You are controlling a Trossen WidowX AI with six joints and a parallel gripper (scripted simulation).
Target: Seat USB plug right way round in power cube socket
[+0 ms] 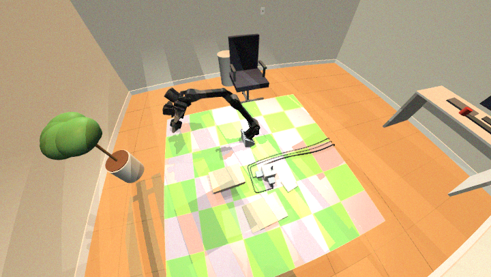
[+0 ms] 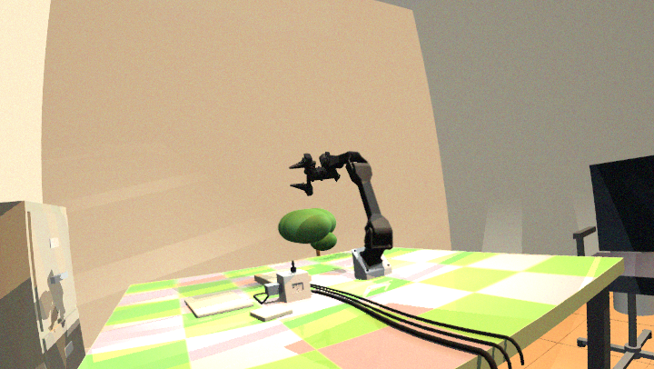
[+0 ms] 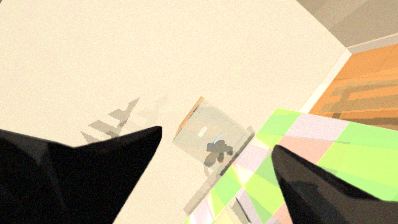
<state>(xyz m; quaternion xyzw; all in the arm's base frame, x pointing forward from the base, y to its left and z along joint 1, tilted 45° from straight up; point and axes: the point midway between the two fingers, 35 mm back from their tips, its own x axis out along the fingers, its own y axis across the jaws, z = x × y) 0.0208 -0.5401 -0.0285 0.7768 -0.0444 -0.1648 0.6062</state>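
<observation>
While the wrist view shows only the two dark fingers spread apart with nothing between them, the exterior view shows the gripper (image 2: 297, 176) (image 3: 216, 141) high above the checkered table (image 2: 517, 297) (image 1: 226, 254) (image 3: 330, 152). It also shows the small black plug (image 2: 292, 266) upright on top of the pale power cube (image 2: 295, 286) (image 1: 269, 170); how deep it sits is perhaps too small to judge. From the top, two pale flat slabs appear near the cube.
</observation>
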